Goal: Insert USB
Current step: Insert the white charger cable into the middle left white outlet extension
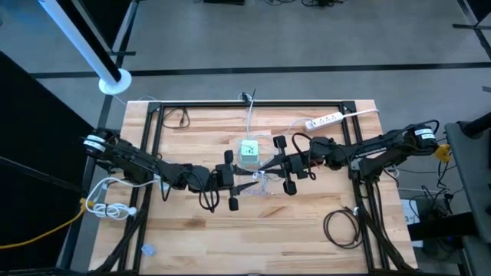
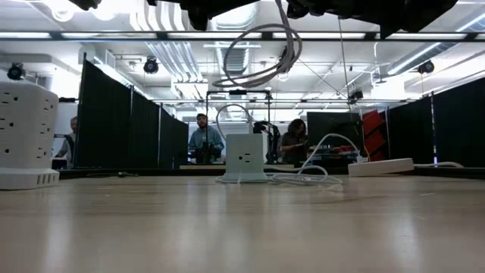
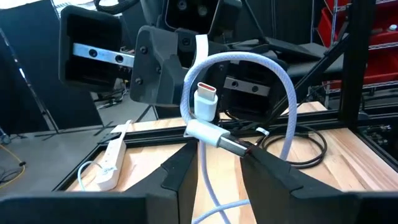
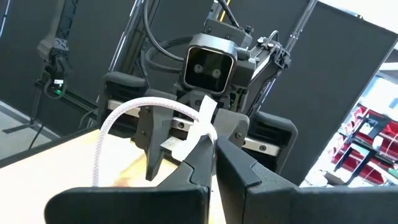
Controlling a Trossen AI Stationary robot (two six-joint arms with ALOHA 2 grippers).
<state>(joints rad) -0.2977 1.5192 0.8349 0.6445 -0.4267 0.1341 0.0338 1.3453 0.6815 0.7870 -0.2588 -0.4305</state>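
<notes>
left hand (image 3: 214, 163) part open beside usb cable (image 3: 273, 81) plug; right hand (image 4: 211, 163) clenched on same cable, mid-air.

Both hands above low view's edge

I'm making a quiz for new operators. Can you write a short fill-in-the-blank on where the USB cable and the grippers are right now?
1. The white cable is held off the table by ____ gripper.
2. The right gripper is ____ on the cable.
3. The left gripper is part open just behind the cable's ____ plug.
4. The white charging cube stands on the ____.

Missing words: one; shut; white; table
</notes>
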